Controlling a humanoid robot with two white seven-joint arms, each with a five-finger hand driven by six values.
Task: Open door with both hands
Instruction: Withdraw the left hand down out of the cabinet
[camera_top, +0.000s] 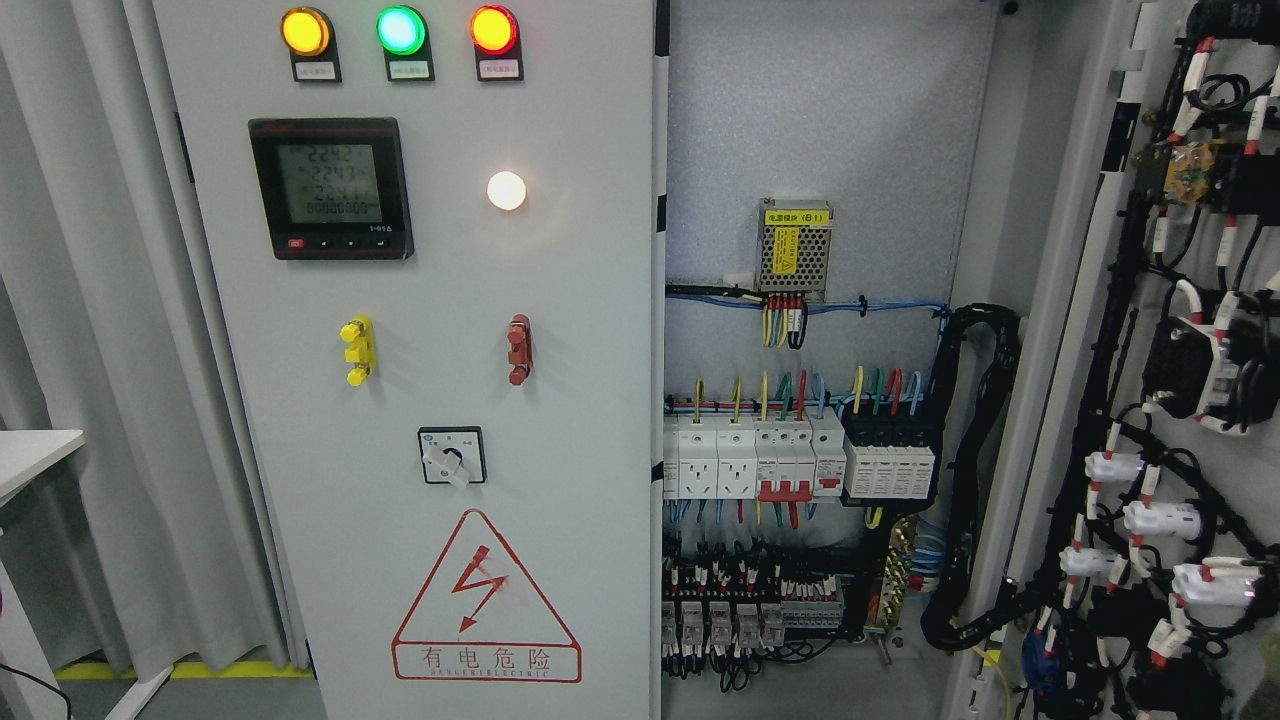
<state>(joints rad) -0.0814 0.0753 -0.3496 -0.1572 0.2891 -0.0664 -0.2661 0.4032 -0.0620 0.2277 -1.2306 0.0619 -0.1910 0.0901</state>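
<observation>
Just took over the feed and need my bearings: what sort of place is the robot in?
Probably an electrical or plant room, right in front of a power control cabinet: indicator lamps and a digital meter on the closed left door, breakers and wiring behind the open right door.

Three round indicator lamps are counted along the top edge of the closed cabinet door (430, 400): one amber lamp (305, 31), one green lamp (401, 29), one red lamp (493, 29). One digital meter (330, 187), one white light (506, 190), one rotary switch (451, 456) and one warning triangle (486, 600) are counted.

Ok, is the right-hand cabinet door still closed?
No. The right door is swung wide open, exposing the breakers and wiring inside, while the left door stays shut.
</observation>
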